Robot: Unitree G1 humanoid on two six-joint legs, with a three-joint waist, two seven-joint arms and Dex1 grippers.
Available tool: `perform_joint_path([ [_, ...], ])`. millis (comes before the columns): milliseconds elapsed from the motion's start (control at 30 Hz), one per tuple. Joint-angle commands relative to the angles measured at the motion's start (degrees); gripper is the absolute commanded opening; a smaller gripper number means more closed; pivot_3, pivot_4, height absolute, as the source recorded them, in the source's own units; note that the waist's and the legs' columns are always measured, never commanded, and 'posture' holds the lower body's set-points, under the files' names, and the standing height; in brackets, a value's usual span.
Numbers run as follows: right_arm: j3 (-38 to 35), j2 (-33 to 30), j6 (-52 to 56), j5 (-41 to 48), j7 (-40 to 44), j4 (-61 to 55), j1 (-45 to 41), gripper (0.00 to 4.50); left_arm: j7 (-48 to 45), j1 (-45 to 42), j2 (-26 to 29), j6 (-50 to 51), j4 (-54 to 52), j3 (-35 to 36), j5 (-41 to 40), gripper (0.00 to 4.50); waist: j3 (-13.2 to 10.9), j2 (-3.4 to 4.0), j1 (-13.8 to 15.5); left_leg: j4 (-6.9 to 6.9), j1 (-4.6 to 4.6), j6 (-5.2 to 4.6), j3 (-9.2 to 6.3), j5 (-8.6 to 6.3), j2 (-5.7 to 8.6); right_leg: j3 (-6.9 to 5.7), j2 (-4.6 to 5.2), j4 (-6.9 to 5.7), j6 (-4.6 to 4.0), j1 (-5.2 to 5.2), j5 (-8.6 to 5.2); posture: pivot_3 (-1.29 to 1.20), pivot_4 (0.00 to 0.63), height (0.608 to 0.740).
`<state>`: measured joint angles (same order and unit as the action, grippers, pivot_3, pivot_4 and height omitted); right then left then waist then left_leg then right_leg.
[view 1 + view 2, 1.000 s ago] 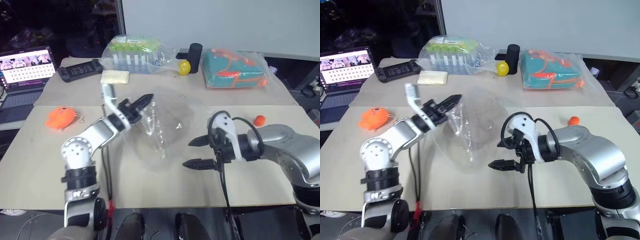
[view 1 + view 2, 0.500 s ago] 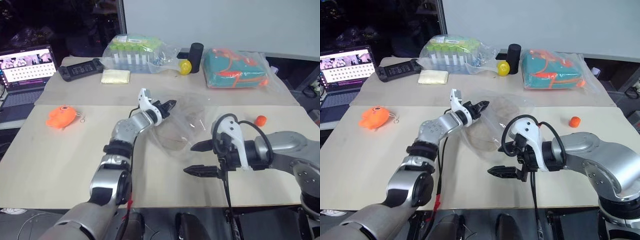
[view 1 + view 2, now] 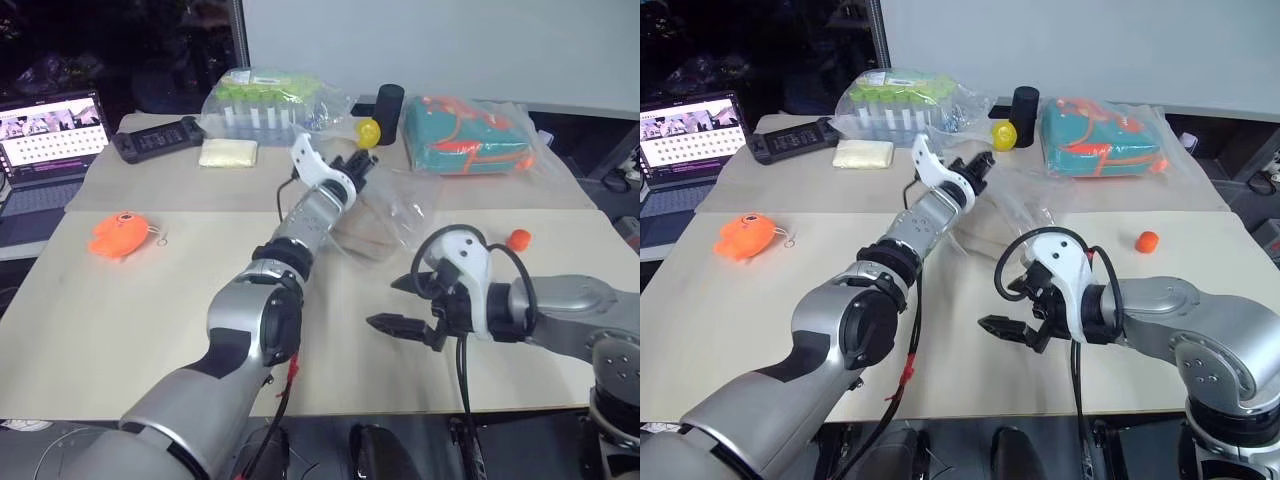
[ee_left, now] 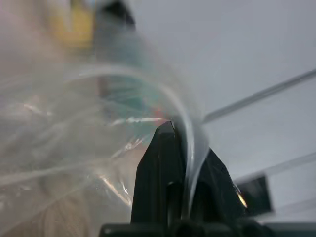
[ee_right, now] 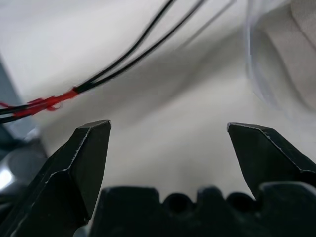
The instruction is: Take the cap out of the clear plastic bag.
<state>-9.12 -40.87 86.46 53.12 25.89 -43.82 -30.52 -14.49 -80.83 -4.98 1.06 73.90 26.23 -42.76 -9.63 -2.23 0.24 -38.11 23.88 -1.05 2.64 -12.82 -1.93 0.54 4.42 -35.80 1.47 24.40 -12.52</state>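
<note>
While my left claw is pinched together on a fold of the clear plastic bag, holding it up off the table toward the far middle, my right claw hangs nearer me with its fingers wide apart and nothing between them; the cap sits inside the bag as a tan shape low in the film, at the end nearest my right claw. I judge the bag very light, thin and slippery (it crinkles and shines wherever it bends), so my pinch could slide along it if I tug hard; it will give no stiffness to push against. The cap looks soft and limp, likely to fold, not slip, once squeezed; I would take it by its edge or a bunch of its crown through the bag's mouth, though I cannot tell from here which way that mouth faces.
</note>
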Motion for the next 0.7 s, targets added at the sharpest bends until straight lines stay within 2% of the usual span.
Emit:
perform_joint_path([
  [33, -0.3, 0.7, -0.1, -0.4, -2.4, -0.5, -1.3, 4.5, 0.1, -1.8, 0.9, -2.7, 0.6, 3.2, 1.0, 0.05, 0.0, 0.0, 0.0, 0.0, 0.0, 0.0, 0.0, 0.0, 0.0, 0.0, 0.0, -0.01, 0.0, 0.0, 0.0, 0.0, 0.15, 0.74],
  [167, -0.2, 1.5, -0.2, -0.1, -3.8, -0.7, -1.4, 4.5, 0.5, -1.5, -0.2, 5.8, 1.2, 5.2, 0.8, 0.05, 0.0, 0.0, 0.4, 0.0, 0.04, 0.0, -0.03, 0.0, 0.02, -0.04, 0.02, 0.0, 0.06, -0.01, 0.01, 0.0, 0.15, 0.74],
  [267, 0.0, 2.3, -0.5, 0.2, -4.4, -0.5, -1.8, 4.5, -1.7, 0.0, -1.4, 17.4, -0.4, 7.1, -1.7, 0.05, 0.0, 0.0, 0.4, -0.14, 0.23, 0.0, -0.12, 0.0, 0.03, -0.08, 0.02, 0.01, 0.14, 0.03, 0.0, 0.0, 0.15, 0.74],
  [433, 0.6, 2.9, -1.0, 0.0, -4.9, 0.3, -2.4, 4.5, -5.4, 3.8, -3.4, 34.5, -10.3, 7.3, -5.9, 0.05, 0.0, 0.01, -0.1, -0.25, 0.31, -0.02, -0.19, -0.01, 0.05, -0.08, 0.02, -0.05, 0.19, 0.09, 0.01, 0.0, 0.15, 0.74],
  [467, 0.8, 2.8, -1.2, -0.1, -4.8, 0.6, -2.5, 4.5, -5.1, 4.8, -4.0, 36.8, -13.1, 6.8, -6.4, 0.57, 0.0, 0.01, -0.3, -0.24, 0.29, -0.02, -0.23, -0.01, 0.05, -0.06, 0.01, -0.07, 0.19, 0.09, 0.01, 0.0, 0.15, 0.74],
  [500, 1.0, 2.8, -1.4, -0.2, -4.8, 0.8, -2.6, 4.5, -4.7, 5.5, -4.5, 38.4, -15.4, 6.6, -6.9, 0.73, 0.0, 0.01, -0.6, -0.24, 0.29, -0.02, -0.24, -0.01, 0.04, -0.06, 0.01, -0.08, 0.19, 0.09, 0.01, 0.0, 0.15, 0.74],
  [700, 1.9, 2.3, -2.7, -0.8, -4.4, 2.0, -3.3, 4.5, 0.1, 8.4, -6.7, 43.7, -25.1, 6.9, -10.8, 3.05, 0.0, 0.01, -1.0, -0.23, 0.27, -0.02, -0.41, -0.01, 0.06, -0.03, 0.0, -0.1, 0.18, 0.09, 0.02, 0.0, 0.15, 0.74],
])
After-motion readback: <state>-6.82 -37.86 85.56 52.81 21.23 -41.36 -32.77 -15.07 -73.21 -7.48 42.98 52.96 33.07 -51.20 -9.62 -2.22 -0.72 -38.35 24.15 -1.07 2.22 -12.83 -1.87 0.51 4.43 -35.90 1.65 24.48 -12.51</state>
